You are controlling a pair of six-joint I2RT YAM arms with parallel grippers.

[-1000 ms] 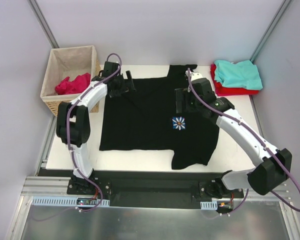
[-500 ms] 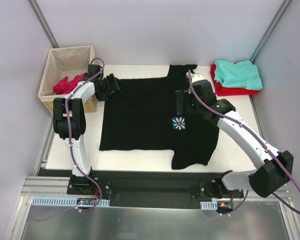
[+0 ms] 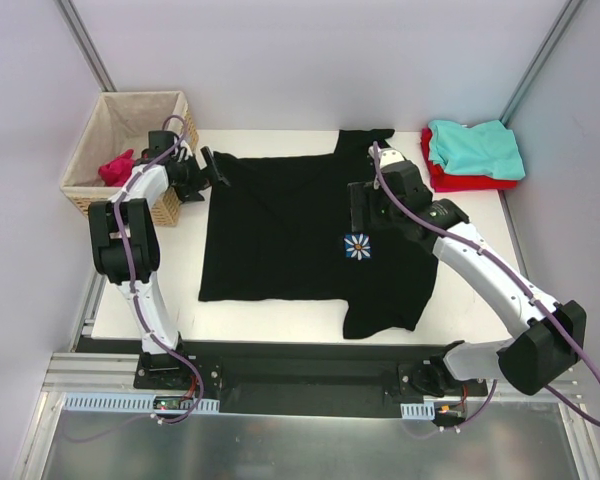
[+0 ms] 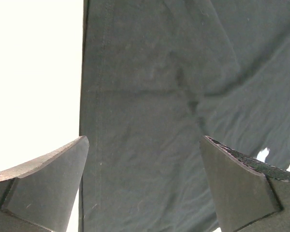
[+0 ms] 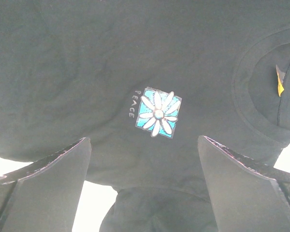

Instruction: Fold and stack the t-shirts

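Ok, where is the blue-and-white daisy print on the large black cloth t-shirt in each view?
Top external: daisy print lies right of the shirt's centre.
Left wrist: not identifiable.
Right wrist: centre frame, between the fingers.
Shared landmark: the black t-shirt on the white table.

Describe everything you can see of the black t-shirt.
The black t-shirt is soft, faintly creased cloth, spread flat and unfolded on the white table. Its collar, with a small yellow tag inside, points right; the hem lies left, one sleeve toward the near edge, one toward the far. A small square chest patch shows a white daisy on blue beside the word PEACE. The left gripper and right gripper are both open; neither grips it.
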